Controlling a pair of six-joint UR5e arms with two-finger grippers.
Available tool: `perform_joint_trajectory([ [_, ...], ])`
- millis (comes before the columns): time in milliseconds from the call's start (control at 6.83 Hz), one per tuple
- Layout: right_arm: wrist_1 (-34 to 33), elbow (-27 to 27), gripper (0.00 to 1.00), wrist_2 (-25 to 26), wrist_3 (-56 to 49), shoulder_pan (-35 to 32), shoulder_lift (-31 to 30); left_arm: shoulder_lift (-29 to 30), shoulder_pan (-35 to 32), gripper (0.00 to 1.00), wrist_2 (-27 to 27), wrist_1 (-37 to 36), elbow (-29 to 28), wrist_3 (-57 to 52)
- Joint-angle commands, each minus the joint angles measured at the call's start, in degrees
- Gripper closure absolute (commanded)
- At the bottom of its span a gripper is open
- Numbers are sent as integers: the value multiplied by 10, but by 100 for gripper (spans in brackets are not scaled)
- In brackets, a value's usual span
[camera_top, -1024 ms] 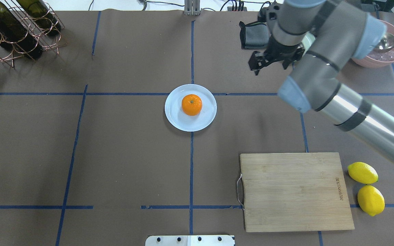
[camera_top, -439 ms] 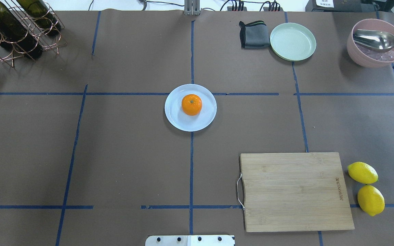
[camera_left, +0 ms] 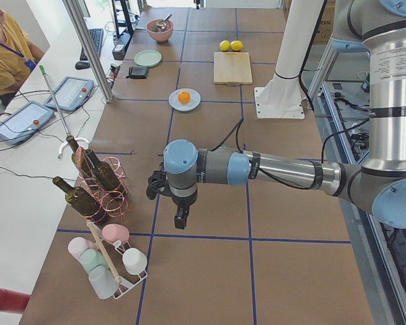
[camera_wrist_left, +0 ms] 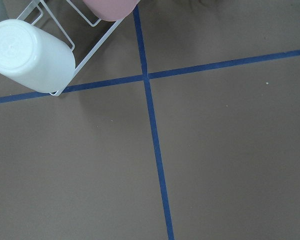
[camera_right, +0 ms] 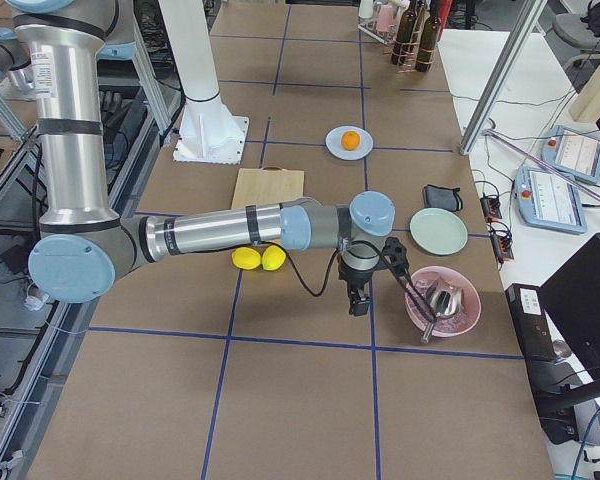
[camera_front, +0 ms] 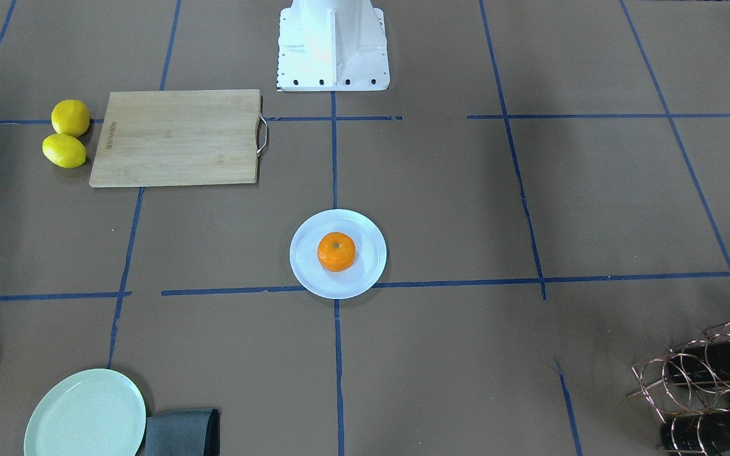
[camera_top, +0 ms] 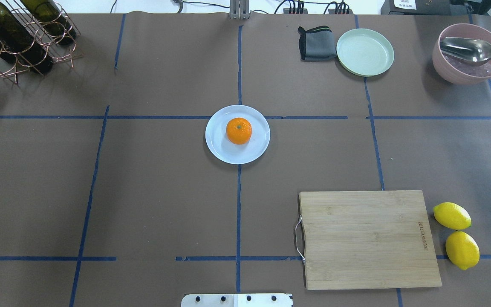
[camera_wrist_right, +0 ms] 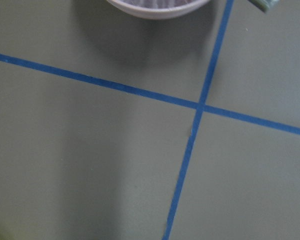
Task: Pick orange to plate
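The orange (camera_top: 239, 130) sits in the middle of the white plate (camera_top: 224, 153) at the table's centre, also seen from the front as the orange (camera_front: 336, 251) on the plate (camera_front: 365, 269). No gripper touches either. My left gripper (camera_left: 181, 218) hangs over the table's left end, near the bottle rack. My right gripper (camera_right: 359, 300) hangs at the table's right end beside the pink bowl. Both show only in the side views, so I cannot tell whether they are open or shut. The wrist views show brown paper and blue tape, with cups in a rack at the left and the edge of the pink bowl at the right.
A pale green plate (camera_top: 365, 52), a grey cloth (camera_top: 313, 42) and a pink bowl (camera_top: 469, 64) with a metal spoon stand at the far right. A wooden cutting board (camera_top: 367, 238) and two lemons (camera_top: 452, 215) lie near right. A wine rack (camera_top: 19, 38) stands far left.
My right arm, which hung over the far right of the table a second ago, has swung out of the overhead view to the right. The orange and plate have not moved.
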State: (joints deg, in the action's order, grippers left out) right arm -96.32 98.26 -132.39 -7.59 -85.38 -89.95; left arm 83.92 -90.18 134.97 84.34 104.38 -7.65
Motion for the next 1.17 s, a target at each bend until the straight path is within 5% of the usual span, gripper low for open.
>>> perform_joint_trajectory([
  [0, 1, 19, 0, -14, 4, -35, -52, -1, 0, 0, -1, -1, 1, 0],
  [1024, 1, 53, 0, -15, 47, -37, -70, -1, 0, 0, -1, 0, 2, 0],
])
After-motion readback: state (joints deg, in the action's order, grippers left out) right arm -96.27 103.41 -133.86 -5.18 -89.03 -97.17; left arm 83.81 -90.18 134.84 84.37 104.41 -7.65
